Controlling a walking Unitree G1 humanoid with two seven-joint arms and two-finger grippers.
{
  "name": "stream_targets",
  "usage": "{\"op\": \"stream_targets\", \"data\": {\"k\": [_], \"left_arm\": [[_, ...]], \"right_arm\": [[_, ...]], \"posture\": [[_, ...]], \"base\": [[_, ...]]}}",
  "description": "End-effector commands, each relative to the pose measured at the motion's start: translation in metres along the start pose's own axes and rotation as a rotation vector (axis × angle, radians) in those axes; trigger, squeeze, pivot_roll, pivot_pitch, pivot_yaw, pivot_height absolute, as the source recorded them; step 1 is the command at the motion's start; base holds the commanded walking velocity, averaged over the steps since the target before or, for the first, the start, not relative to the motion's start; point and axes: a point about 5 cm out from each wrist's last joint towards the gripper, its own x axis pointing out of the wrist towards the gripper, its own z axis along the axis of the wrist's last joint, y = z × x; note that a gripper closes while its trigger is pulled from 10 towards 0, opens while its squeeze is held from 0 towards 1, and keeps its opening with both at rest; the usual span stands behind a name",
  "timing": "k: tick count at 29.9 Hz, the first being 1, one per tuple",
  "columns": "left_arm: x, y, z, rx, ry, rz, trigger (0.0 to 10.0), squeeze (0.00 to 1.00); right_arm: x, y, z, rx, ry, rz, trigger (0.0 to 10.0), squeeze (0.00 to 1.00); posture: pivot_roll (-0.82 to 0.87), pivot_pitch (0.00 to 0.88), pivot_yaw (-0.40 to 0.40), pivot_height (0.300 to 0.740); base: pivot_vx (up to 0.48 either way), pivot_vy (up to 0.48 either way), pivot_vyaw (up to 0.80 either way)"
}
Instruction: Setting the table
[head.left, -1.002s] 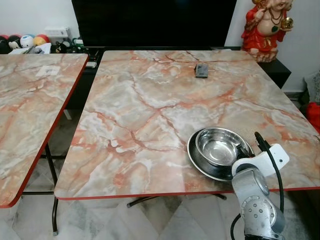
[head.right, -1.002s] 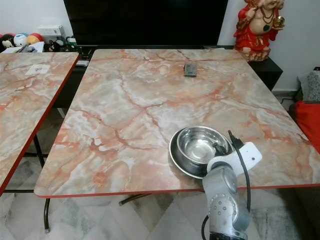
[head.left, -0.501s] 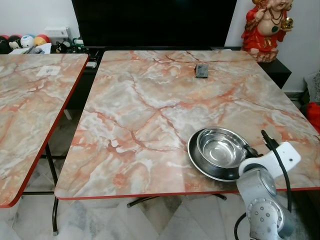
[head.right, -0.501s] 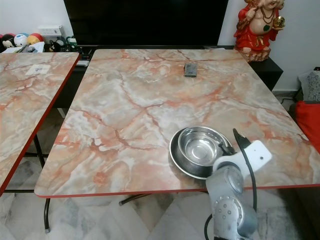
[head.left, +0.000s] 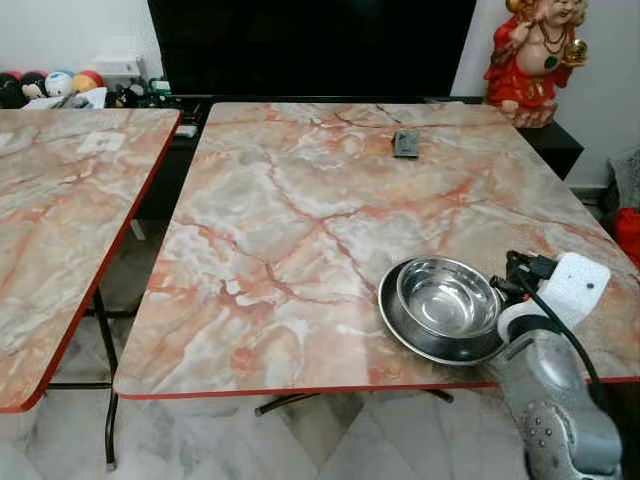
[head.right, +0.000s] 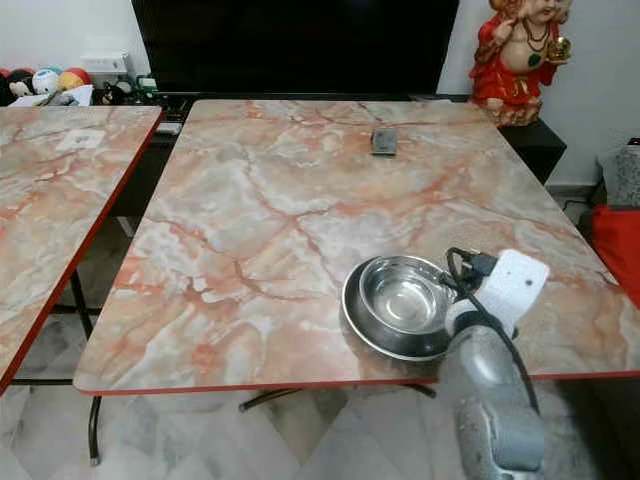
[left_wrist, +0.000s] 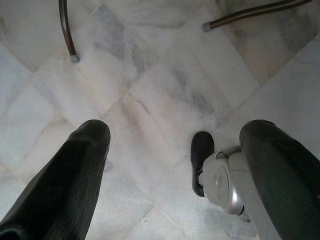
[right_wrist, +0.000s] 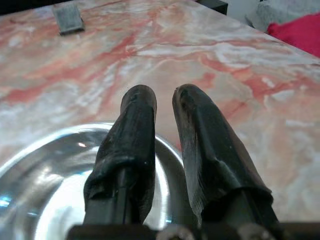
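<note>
Sitting near the front edge of the marble-patterned table (head.left: 300, 200), toward its right side, a steel bowl (head.left: 446, 297) is nesting inside a wider steel plate (head.left: 400, 322), both upright. The right gripper (right_wrist: 162, 100) is hovering at the bowl's right rim, its silver arm (head.left: 555, 410) reaching up from below the table edge, with a white wrist block and black cable showing beside the bowl. Seen from the right wrist, the two black fingers (right_wrist: 132, 135) are standing close together with only a narrow slit between them, pointing over the bowl's far rim, and nothing is lying between them. A small dark flat object (head.left: 405, 144) is lying far back on the table, well apart from the bowl. A second marble table (head.left: 60, 220) is standing to the left, and a red figurine (head.left: 535, 55) is standing behind the far right corner. The left gripper (left_wrist: 175, 145) is hanging idle over the pale tiled floor (left_wrist: 150, 90), its fingers spread wide and holding nothing.
</note>
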Motion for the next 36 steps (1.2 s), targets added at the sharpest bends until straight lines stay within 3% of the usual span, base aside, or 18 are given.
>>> {"op": "stream_targets", "data": {"k": [1,3,7,10,14,23,36], "left_arm": [[-0.003,0.003,-0.007,-0.008,0.033,0.017,10.0,0.00],[-0.002,0.003,-0.007,-0.009,0.030,0.016,10.0,0.00],[-0.002,0.003,-0.005,-0.008,0.024,0.015,10.0,0.00],[-0.001,0.004,-0.001,-0.003,0.011,0.014,10.0,0.00],[0.001,0.006,0.003,0.000,-0.002,0.013,10.0,0.00],[0.002,0.007,0.007,0.006,-0.018,0.004,10.0,0.00],[0.003,0.007,0.012,0.017,-0.039,-0.009,10.0,0.00]], "right_arm": [[0.002,-0.008,-0.010,-0.003,0.019,-0.001,10.0,0.00],[0.002,-0.013,-0.018,0.033,0.037,0.000,10.0,0.00],[-0.001,-0.007,-0.031,0.051,0.048,0.067,10.0,0.00],[-0.010,0.007,-0.044,-0.038,0.052,0.174,10.0,0.00],[-0.018,0.008,-0.057,-0.038,0.069,0.206,10.0,0.00],[-0.017,0.002,-0.049,-0.107,-0.022,0.235,10.0,0.00],[-0.026,0.009,-0.055,-0.088,-0.062,0.230,10.0,0.00]], "posture": [[0.00,0.089,-0.043,0.740],[0.01,0.074,-0.042,0.740],[0.01,0.066,-0.035,0.740],[0.01,0.057,-0.028,0.740],[0.01,0.048,-0.019,0.740],[-0.01,0.038,-0.007,0.740],[0.00,0.034,0.020,0.740]], "base": [[0.000,0.000,0.00],[0.000,0.000,0.00],[0.000,0.000,0.00],[0.000,0.000,0.00],[0.000,0.000,0.00],[0.000,0.000,0.00],[0.000,0.000,0.08]]}}
